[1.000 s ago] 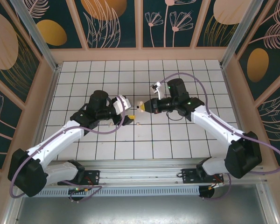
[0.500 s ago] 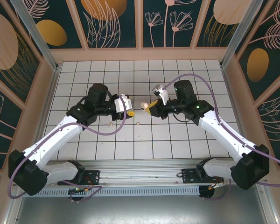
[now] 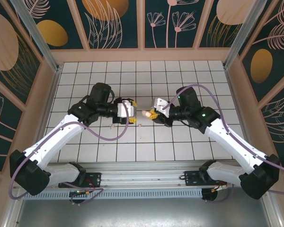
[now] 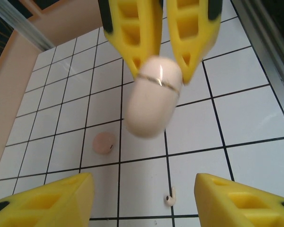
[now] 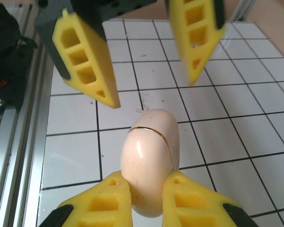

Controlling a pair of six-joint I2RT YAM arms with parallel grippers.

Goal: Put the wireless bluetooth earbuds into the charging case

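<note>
The right pincer (image 5: 149,182) is clamping the closed charging case (image 5: 149,156) at frame centre. The left pincer (image 5: 152,89) is facing it, gaping and empty. One earbud (image 4: 169,197) is lying on the desk (image 4: 246,123), lower centre. The next move probably calls for gripping the case's free end and opening it.

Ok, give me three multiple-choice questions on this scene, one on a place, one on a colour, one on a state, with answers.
1. Where does the loose earbud lie? A) on the tiled floor B) in a bowl C) on a shelf
2. What colour are the end effector fingers? A) blue B) yellow C) red
3. How is the charging case? A) open on the floor B) closed, gripped by the right end effector C) closed on the floor
Answers: 1 A, it rests on a white tile. 2 B, all four are yellow. 3 B, its seam is shut and the right end effector clamps it.
</note>
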